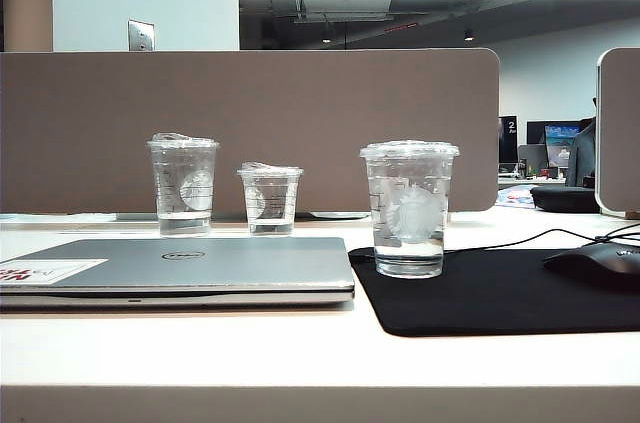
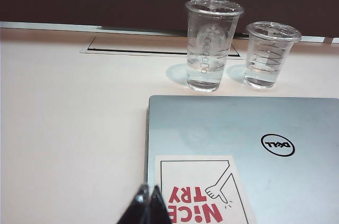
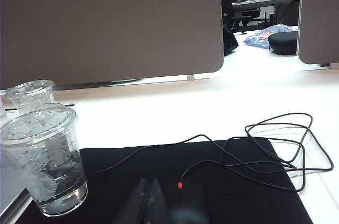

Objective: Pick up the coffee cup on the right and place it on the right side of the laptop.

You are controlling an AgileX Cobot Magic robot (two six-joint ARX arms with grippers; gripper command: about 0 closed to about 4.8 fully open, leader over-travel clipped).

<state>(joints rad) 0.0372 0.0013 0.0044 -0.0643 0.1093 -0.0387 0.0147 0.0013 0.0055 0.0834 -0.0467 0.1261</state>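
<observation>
The left gripper (image 2: 147, 203) shows only its dark fingertips at the edge of the left wrist view, pressed together into one point with no gap between them. The right gripper (image 3: 145, 203) looks much the same in the right wrist view: two dark fingers (blurred, being so close to the lens) meeting tip to tip, jaws closed on nothing. Neither arm appears in the exterior view.
</observation>
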